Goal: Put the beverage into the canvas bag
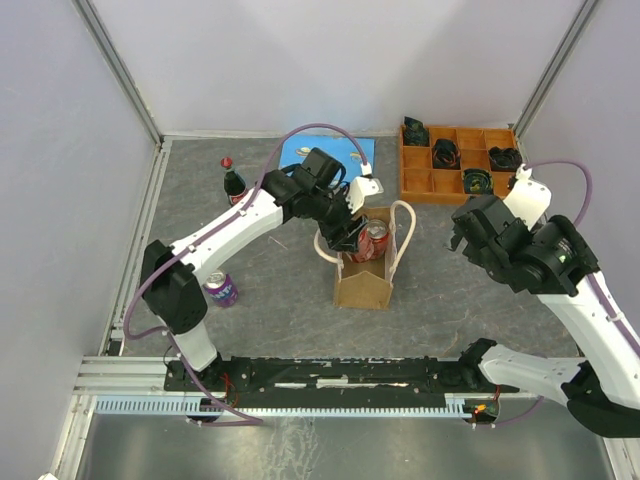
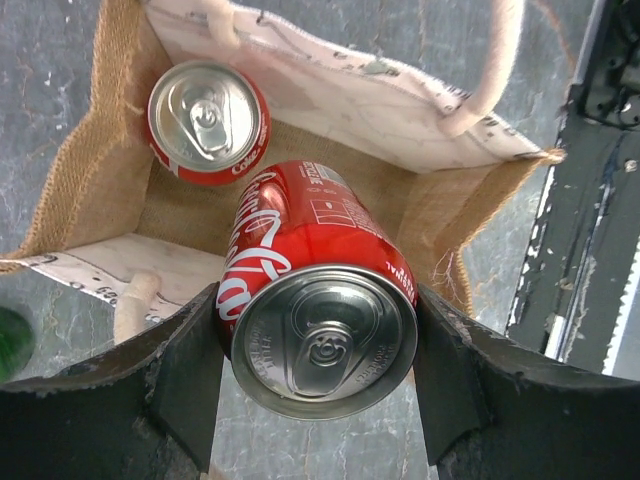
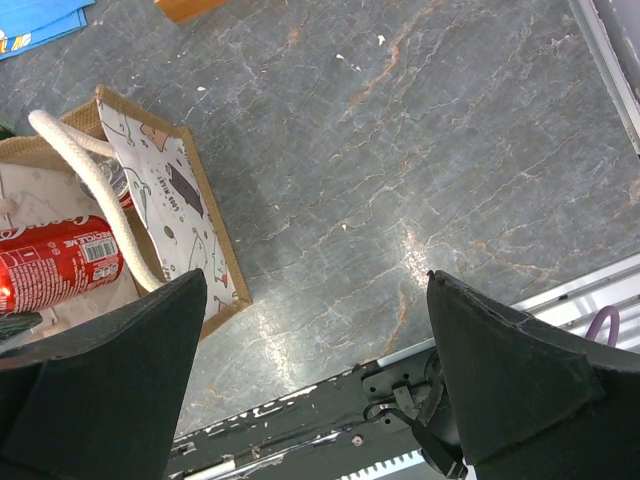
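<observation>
1. The table (image 1: 280,300) has a dark grey top with pale marble-like veins and a dull glare patch near its front edge.
2. Plain pale wall panels (image 1: 330,60) close in the back and both sides. Aluminium rails (image 1: 145,230) run along the left edge and across the front.
3. The canvas bag (image 1: 365,285) stands upright near the middle of the table, its mouth open and its cream handles falling outward.
4. The left gripper (image 1: 358,235) is clamped on a red cola can (image 2: 320,290), one finger on each side. The can is tilted at the bag's mouth with its base pointing inward.
5. A second red can (image 2: 208,120) stands upright on the bag's floor.
6. The right gripper (image 3: 315,290) hangs over bare table to the right of the bag, its fingers spread apart and holding nothing.
7. A purple can (image 1: 221,289) stands left of the bag. A dark bottle (image 1: 233,182) with a red cap stands further back.
8. A blue cloth (image 1: 300,152) lies at the back edge, and an orange compartment tray (image 1: 403,170) holds small black items at the back right.
</observation>
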{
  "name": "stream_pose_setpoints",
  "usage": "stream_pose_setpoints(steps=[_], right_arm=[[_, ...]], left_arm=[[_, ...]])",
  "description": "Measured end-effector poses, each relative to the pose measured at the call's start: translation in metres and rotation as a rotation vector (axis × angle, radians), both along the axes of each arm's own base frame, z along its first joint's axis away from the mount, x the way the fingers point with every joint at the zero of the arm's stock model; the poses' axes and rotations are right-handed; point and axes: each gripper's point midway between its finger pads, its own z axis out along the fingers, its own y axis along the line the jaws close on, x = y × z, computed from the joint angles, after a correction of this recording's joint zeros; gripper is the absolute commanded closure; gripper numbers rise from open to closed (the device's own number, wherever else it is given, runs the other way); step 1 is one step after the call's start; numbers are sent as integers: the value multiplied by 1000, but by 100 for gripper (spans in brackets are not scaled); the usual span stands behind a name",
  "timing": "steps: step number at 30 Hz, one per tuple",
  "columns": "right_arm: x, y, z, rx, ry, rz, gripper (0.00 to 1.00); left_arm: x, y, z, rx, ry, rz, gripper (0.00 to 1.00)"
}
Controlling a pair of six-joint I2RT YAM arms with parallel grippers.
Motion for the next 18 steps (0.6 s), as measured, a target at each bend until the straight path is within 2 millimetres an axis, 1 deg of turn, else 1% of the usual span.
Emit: stream_pose_setpoints(steps=[4, 8, 12, 18], right_arm=[[-2, -2, -2, 1, 1, -5, 1], [-3, -3, -3, 2, 3, -8, 1], [-3, -3, -3, 1, 4, -7, 1], [-3, -3, -4, -4, 4, -9, 1]], left_arm=[[0, 8, -18, 53, -2, 3, 97], [4, 13, -28, 92, -17, 6, 97], [10, 12, -39, 119, -27, 11, 97], [18, 7, -62, 164, -30, 20, 97]])
